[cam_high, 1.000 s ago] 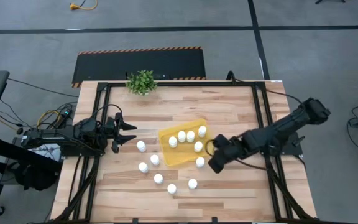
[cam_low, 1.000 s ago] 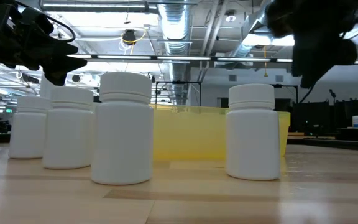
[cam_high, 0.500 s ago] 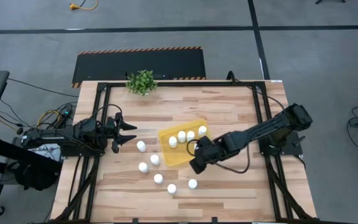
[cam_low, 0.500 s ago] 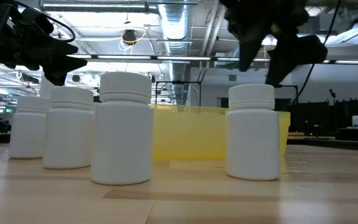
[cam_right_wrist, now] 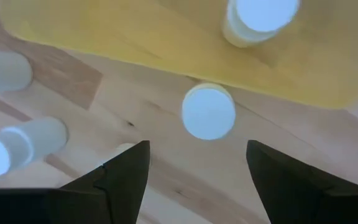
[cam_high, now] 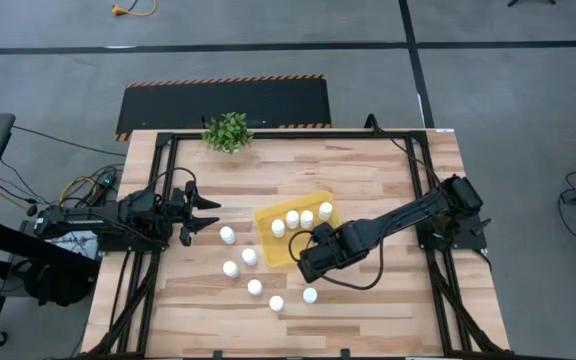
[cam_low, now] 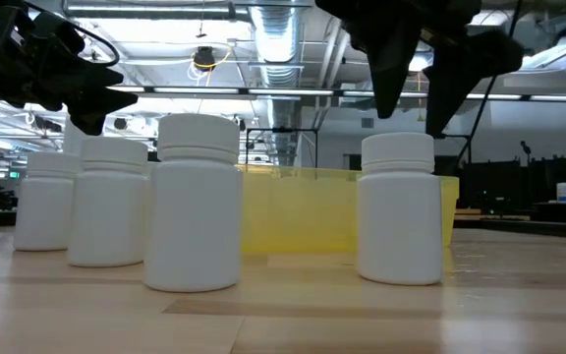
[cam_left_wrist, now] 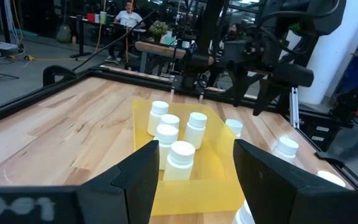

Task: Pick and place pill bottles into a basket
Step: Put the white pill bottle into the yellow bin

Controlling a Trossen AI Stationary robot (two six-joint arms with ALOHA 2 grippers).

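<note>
The yellow basket (cam_high: 271, 246) lies mid-table with several white pill bottles (cam_high: 292, 218) standing in it. More bottles (cam_high: 255, 287) stand loose on the wood near its left and near sides. My right gripper (cam_high: 307, 267) hangs open, pointing down, just off the basket's near edge. In the right wrist view one loose bottle (cam_right_wrist: 208, 112) stands upright on the table beside the basket's wall (cam_right_wrist: 135, 31), ahead of the spread fingers (cam_right_wrist: 126, 165), untouched. My left gripper (cam_high: 206, 215) waits open at the table's left, level, facing the basket (cam_left_wrist: 194, 190).
A small green potted plant (cam_high: 228, 131) stands at the far edge. Black frame rails run along the table's left and right sides. In the low view a row of bottles (cam_low: 199, 202) stands in front of the basket (cam_low: 303, 211), with my right gripper (cam_low: 413, 93) above them.
My right gripper has swung toward the table's left, from the basket's right side to its near edge, now covering a loose bottle in the high view. It has rolled somewhat, and its fingers have spread apart. The bottles and the basket have not moved.
</note>
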